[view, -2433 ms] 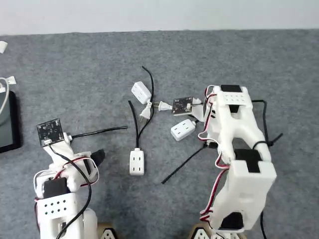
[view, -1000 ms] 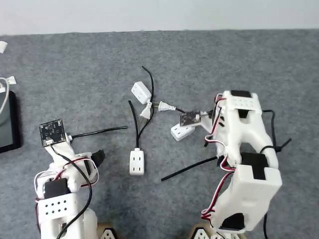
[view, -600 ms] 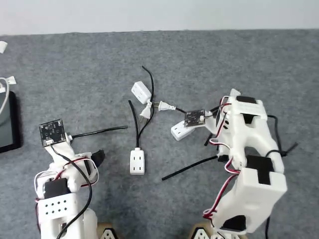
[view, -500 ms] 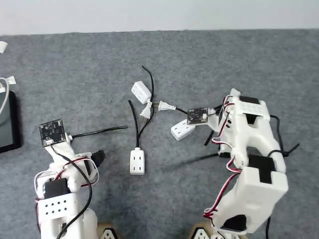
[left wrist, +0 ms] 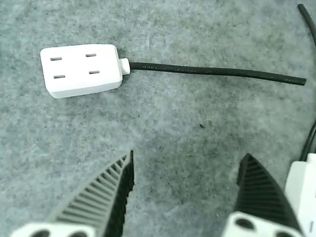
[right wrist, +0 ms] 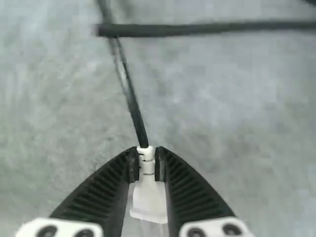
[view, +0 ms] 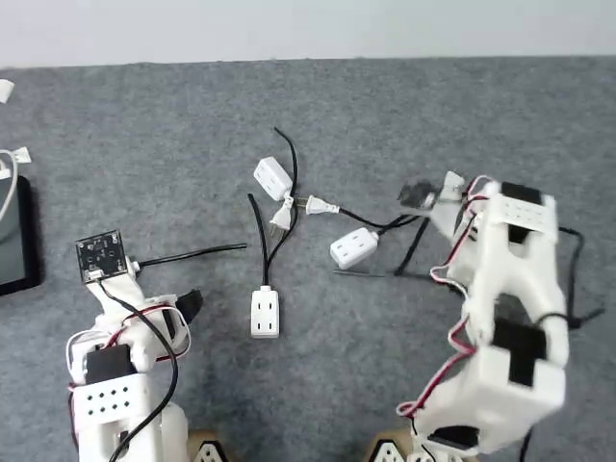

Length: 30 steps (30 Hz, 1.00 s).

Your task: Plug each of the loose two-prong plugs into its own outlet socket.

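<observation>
Four white outlet sockets lie on the grey mat: one (view: 265, 314) near the front, one (view: 272, 178) farther back, one (view: 353, 248) to the right, one to the left. Two loose white plugs (view: 281, 218) (view: 319, 204) lie between them on black cords. My right gripper (right wrist: 146, 160) is shut on a third white plug (right wrist: 147, 195), whose black cord (right wrist: 127, 94) trails away over the mat. In the high view that gripper (view: 430, 204) sits right of the sockets, partly under its wrist. My left gripper (left wrist: 190, 170) hangs open above the mat beside the front socket (left wrist: 81, 69).
A dark flat device (view: 14, 236) and a white cable (view: 8, 183) lie at the left edge. Black cords (view: 385, 274) cross the mat between the right socket and the right arm. A white body (left wrist: 305, 182) shows by one left finger.
The right arm has swung right, dragging the held plug's black cord from the front of the mat up toward the right socket. The left arm has stayed put.
</observation>
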Available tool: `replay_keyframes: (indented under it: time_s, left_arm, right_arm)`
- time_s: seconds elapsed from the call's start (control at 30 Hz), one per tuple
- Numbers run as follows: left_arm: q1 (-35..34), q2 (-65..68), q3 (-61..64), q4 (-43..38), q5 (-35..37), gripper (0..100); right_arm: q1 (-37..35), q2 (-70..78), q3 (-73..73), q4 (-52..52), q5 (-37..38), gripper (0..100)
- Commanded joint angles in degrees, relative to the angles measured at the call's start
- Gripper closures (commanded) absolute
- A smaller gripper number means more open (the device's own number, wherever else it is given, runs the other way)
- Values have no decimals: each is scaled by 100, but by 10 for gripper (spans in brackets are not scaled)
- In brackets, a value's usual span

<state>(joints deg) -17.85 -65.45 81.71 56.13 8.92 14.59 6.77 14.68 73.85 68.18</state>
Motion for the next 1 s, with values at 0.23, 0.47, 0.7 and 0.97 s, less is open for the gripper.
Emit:
replay_keyframes:
  time_s: [0.23, 0.47, 0.7, 0.97]
  left_arm:
    - [0, -62, -57, -158, -53, 691]
    - [0, -62, -57, -158, -53, 691]
    - [9, -62, -22, -167, -53, 691]
    - [9, -62, -22, -167, -53, 691]
  right_arm:
    - [1560, -1209, 290, -998, -4668, 990]
    - [2070, -1209, 1934, -2949, -4396, 989]
    - [2202, -1209, 2593, -3644, -3604, 909]
    - [2193, -1323, 2048, -3037, -3587, 855]
